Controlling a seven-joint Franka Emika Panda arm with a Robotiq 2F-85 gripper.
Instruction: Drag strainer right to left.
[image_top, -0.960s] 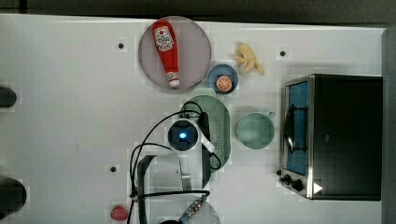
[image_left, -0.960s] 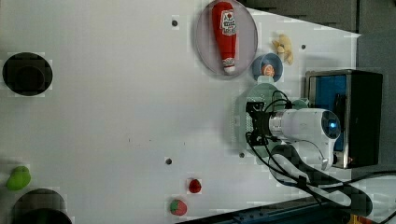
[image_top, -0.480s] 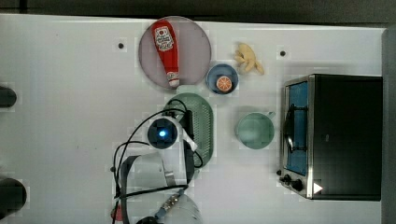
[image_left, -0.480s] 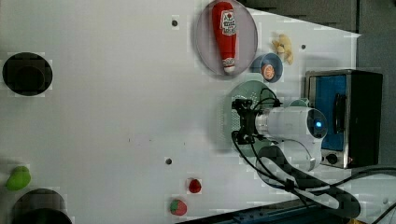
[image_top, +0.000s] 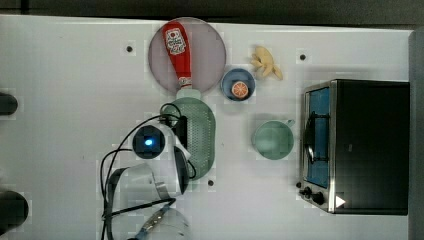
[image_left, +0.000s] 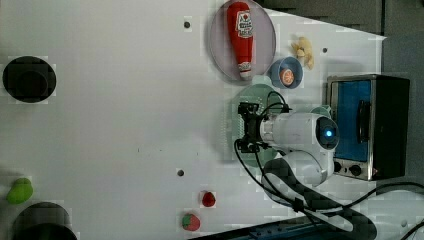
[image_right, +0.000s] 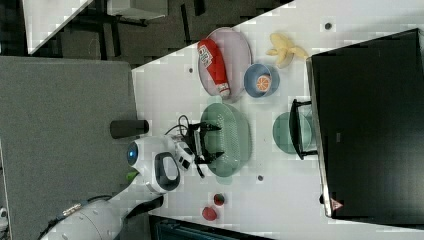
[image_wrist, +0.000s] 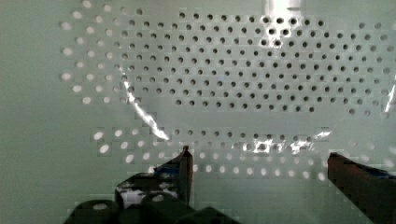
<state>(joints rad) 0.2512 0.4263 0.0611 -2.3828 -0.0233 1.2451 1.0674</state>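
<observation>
The pale green oval strainer (image_top: 202, 134) lies on the white table just below the plate in the top view, its perforated bottom up close in the wrist view (image_wrist: 233, 84). My gripper (image_wrist: 258, 156) stands open inside the bowl, both fingertips down at the perforated floor and nothing held between them. In the top view the gripper (image_top: 184, 137) covers the strainer's left half. The left view shows the gripper (image_left: 248, 131) over the strainer (image_left: 231, 122), and the right view shows the gripper (image_right: 210, 142) reaching into the strainer (image_right: 234, 140).
A ketchup bottle (image_top: 179, 50) lies on a round plate (image_top: 210, 45) close above the strainer. A blue bowl (image_top: 238, 84) with an orange slice, a banana (image_top: 266, 62), a mint cup (image_top: 273, 140) and a toaster oven (image_top: 357, 145) lie to the top view's right.
The arm and the strainer have slid together toward the top view's left, away from the mint cup, which stayed put.
</observation>
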